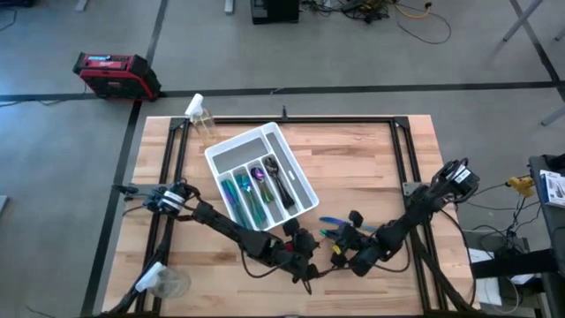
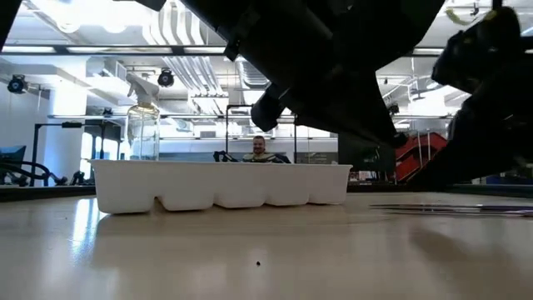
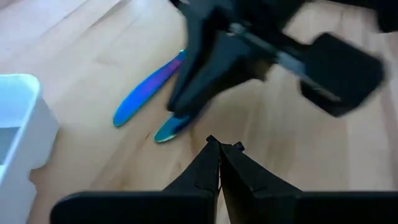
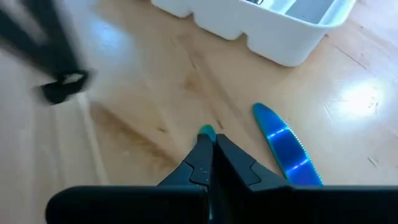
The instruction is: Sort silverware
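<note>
Silverware (image 4: 286,146) on table – right hand (image 4: 208,146) pinches a teal piece; left hand (image 3: 221,149) pressed together, empty

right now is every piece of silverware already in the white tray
No, a blue knife lies on the wooden table, outside the white tray.

Tray (image 1: 300,188) mid-table, cutlery (image 1: 259,187) inside — loose knife (image 1: 334,222) right of it, near table's middle.

1 white plastic compartmented cutlery tray (image 1: 231,152), about 4 iridescent teal-purple metal utensils inside it (image 1: 254,187), 2 more loose on wooden tabletop (image 1: 334,227), 1 clear spray bottle (image 1: 202,119), 1 clear plastic cup (image 1: 168,284)
</note>
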{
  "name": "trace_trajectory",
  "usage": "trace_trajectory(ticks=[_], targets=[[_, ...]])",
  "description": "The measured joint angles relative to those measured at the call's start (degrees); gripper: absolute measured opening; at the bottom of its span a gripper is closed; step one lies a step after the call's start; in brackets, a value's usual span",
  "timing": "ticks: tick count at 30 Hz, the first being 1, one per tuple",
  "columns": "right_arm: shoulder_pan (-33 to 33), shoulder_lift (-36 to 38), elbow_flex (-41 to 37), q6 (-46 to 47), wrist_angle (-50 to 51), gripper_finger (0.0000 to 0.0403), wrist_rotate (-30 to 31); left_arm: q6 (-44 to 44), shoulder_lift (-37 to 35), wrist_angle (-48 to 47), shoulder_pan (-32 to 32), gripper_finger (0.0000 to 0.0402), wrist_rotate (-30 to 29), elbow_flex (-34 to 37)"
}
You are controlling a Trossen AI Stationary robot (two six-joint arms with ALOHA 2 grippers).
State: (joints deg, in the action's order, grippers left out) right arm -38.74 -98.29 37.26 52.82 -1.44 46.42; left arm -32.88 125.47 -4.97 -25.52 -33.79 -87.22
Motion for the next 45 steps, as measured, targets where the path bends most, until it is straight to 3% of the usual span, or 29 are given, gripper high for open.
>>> trace_trajectory(ticks=[9,13,18,25,29,36,45], targets=[[1.1,-5.5,0.3,-0.3,-7.4,0.0000,-3.3,0.5,0.1,-3.0,0.0,0.0000,3.6,0.0],[0.1,-7.8,3.0,-0.4,-8.5,0.0000,-3.8,-0.3,0.1,-2.5,-0.5,0.0000,8.9,0.0],[0.2,-9.1,6.8,-3.4,-8.1,0.0000,-5.3,-4.3,0.1,-2.3,-2.2,0.0000,7.5,0.0],[-0.3,-9.0,10.1,-7.6,-8.2,0.0000,-4.9,-8.7,0.1,-3.1,-4.7,0.0000,0.8,0.6],[-1.7,-5.5,10.3,-10.1,-6.9,0.0000,-4.7,-9.9,0.9,-3.0,-4.8,0.0000,-1.8,0.7],[-6.2,4.1,10.3,-5.4,8.6,0.0000,1.3,-9.7,4.8,0.3,-2.0,0.0000,-1.8,0.3],[-11.0,6.8,10.2,0.2,14.9,0.0000,1.7,-10.5,6.6,0.1,-0.5,0.0000,1.6,-0.2]])
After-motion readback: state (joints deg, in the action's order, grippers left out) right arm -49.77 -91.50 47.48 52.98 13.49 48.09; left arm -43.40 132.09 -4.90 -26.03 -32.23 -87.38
